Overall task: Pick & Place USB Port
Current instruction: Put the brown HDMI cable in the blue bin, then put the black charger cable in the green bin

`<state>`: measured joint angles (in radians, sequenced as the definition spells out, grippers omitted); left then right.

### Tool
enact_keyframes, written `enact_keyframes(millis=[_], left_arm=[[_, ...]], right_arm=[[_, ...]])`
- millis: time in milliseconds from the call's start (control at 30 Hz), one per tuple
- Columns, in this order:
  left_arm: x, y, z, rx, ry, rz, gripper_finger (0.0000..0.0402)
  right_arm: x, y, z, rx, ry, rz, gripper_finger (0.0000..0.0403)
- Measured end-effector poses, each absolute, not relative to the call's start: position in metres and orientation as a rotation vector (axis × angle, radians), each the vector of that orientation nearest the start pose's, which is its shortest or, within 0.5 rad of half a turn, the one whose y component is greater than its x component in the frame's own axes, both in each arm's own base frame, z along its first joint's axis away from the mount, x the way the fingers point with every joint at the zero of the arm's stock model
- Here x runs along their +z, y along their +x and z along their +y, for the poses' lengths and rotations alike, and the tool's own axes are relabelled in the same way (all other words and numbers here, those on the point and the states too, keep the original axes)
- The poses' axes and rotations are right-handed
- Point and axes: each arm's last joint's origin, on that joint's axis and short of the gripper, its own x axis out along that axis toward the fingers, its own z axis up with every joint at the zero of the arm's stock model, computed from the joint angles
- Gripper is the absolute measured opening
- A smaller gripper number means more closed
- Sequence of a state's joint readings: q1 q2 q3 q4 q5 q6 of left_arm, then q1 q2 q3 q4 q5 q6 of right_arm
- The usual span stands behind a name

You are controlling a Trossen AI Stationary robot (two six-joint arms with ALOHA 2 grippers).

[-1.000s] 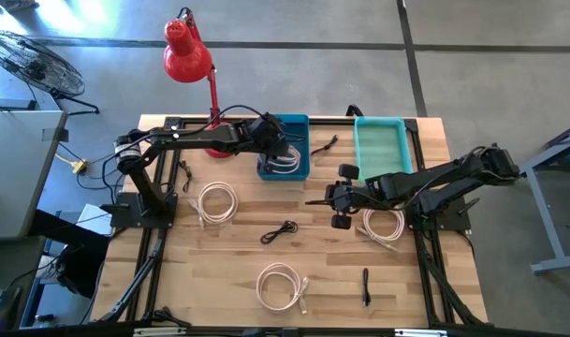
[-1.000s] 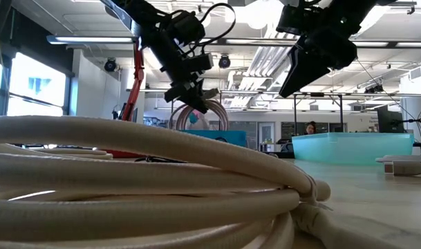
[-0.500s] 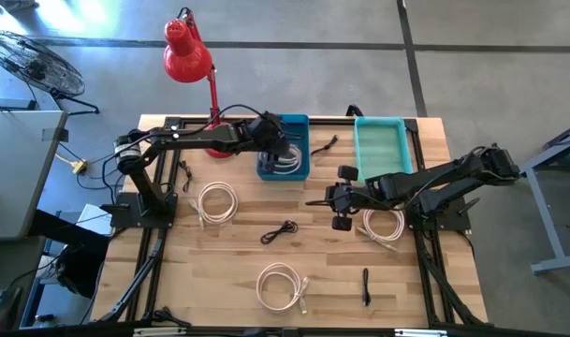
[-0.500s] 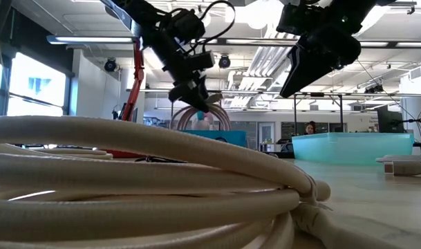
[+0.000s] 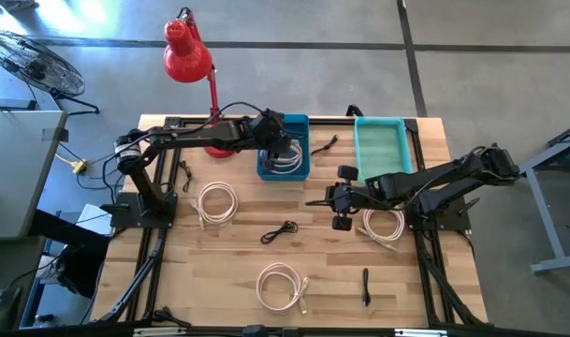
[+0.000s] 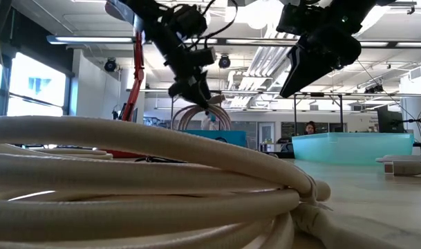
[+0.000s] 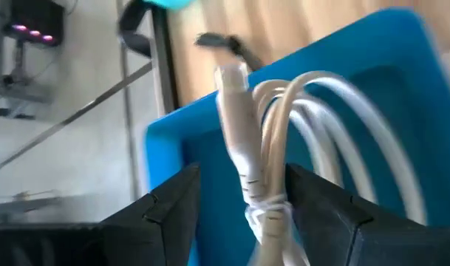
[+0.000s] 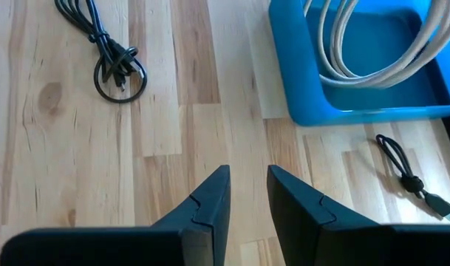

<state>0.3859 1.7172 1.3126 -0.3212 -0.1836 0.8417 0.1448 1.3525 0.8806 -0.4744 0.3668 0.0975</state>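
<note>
Two fingers of the left gripper, upper centre, are spread around the white cable, releasing it into the blue bin. Right gripper, fingers slightly parted, waits mid-tabletop.

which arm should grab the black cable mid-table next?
Right, probably. The right claw hangs open just beside the black cable, which shows in its wrist view. The left claw is over the blue bin with a white cable between its fingers.

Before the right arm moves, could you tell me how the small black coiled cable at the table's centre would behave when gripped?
The small black coiled cable looks thin and loosely looped, so probably floppy and light. Its free ends would likely dangle, and the loops might loosen. The right gripper hovers nearby.
</note>
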Motion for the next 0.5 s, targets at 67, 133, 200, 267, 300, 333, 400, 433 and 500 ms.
enact_keyframes(millis=[67, 133, 200, 267, 300, 333, 400, 433, 500], left_arm=[[0.273, 0.350, 0.149, 0.208, 0.728, 0.925, 0.0193], [0.285, 0.352, 0.150, 0.217, 0.733, 0.915, 0.0193], [0.295, 0.353, 0.151, 0.235, 0.746, 0.902, 0.0193], [0.305, 0.355, 0.151, 0.252, 0.753, 0.876, 0.0193], [0.309, 0.356, 0.151, 0.258, 0.754, 0.864, 0.0193], [0.311, 0.356, 0.152, 0.261, 0.756, 0.857, 0.0193], [0.313, 0.356, 0.152, 0.264, 0.757, 0.853, 0.0193], [0.313, 0.356, 0.152, 0.261, 0.756, 0.855, 0.0193], [0.312, 0.356, 0.151, 0.245, 0.752, 0.858, 0.0193]], right_arm=[[0.227, 0.263, 0.028, -0.249, -0.150, 0.904, 0.0083], [0.227, 0.263, 0.028, -0.249, -0.150, 0.904, 0.0083], [0.227, 0.263, 0.028, -0.249, -0.150, 0.904, 0.0083], [0.227, 0.263, 0.028, -0.249, -0.150, 0.904, 0.0083], [0.227, 0.263, 0.028, -0.249, -0.150, 0.904, 0.0083], [0.227, 0.263, 0.028, -0.249, -0.150, 0.904, 0.0083], [0.227, 0.263, 0.028, -0.249, -0.150, 0.904, 0.0083], [0.227, 0.263, 0.028, -0.249, -0.150, 0.904, 0.0083], [0.226, 0.263, 0.028, -0.247, -0.149, 0.905, 0.0083]])
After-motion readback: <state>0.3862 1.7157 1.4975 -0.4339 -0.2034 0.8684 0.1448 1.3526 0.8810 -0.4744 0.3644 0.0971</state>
